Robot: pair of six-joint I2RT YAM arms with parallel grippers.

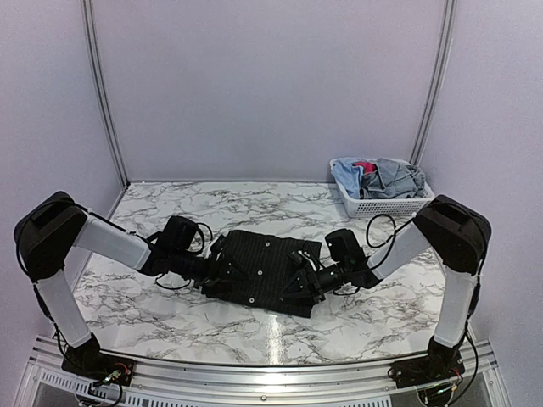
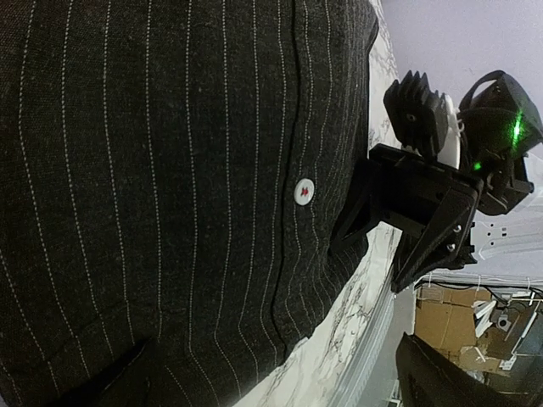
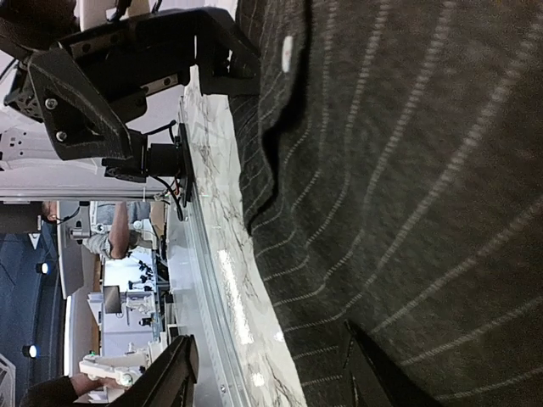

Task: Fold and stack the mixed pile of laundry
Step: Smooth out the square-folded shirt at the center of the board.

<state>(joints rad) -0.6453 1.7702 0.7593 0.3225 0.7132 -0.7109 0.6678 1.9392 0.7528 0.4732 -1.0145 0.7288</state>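
The black pinstriped shirt [image 1: 263, 267] lies partly folded on the marble table, between both arms. It fills the left wrist view [image 2: 153, 170], where a white button [image 2: 303, 192] shows, and the right wrist view [image 3: 407, 170]. My left gripper [image 1: 212, 270] is at the shirt's left end, open, its jaws wide apart across the shirt's near edge [image 2: 280, 381]. My right gripper [image 1: 312, 280] is at the right end, also open astride that edge [image 3: 271, 377]. A light blue piece [image 1: 346, 176], a grey-blue piece [image 1: 399, 176] and a pink-red one [image 1: 363, 167] lie in the basket.
The white lattice basket [image 1: 386, 206] stands at the back right corner. The metal rail [image 1: 271, 369] runs along the table's near edge. Bare marble [image 1: 254, 203] lies behind the shirt. Walls enclose the left, back and right.
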